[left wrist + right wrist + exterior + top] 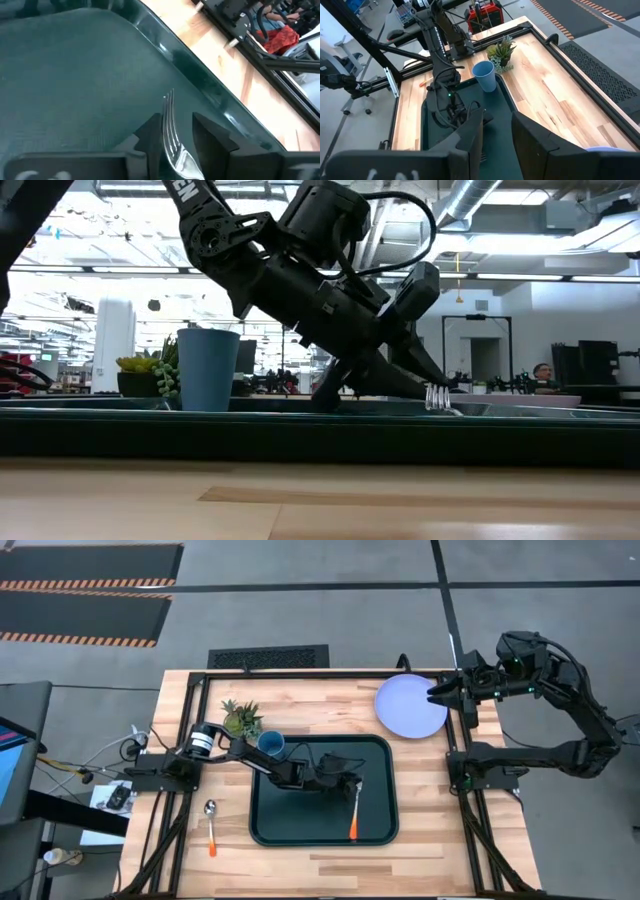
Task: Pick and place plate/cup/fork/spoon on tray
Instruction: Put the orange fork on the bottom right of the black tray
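Note:
The dark green tray (300, 820) lies mid-table. On it lies the orange-handled fork (354, 815), handle toward the near edge. My left gripper (356, 783) is low over the tray, open, with the fork's tines (169, 120) between its fingers. The blue cup (271, 744) stands upright in the tray's far left corner. The spoon (211, 825) lies flat on the wood left of the tray. The lavender plate (408, 706) lies flat on the table at the far right. My right gripper (435, 695) hangs open above the plate's right edge, holding nothing. My left gripper reaches slanting down from the table's left. Its two fingers stand on either side of the fork's tine end (172, 142). One finger (150, 131) is right beside the tines; I cannot tell whether it touches them. The tines (437, 396) show just above the tray's rim.
A small green potted plant (242, 720) stands on the wood just beyond the cup. Black frame rails (470, 755) run along the table's left, right and far sides. Bare wood lies between the tray and the right rail.

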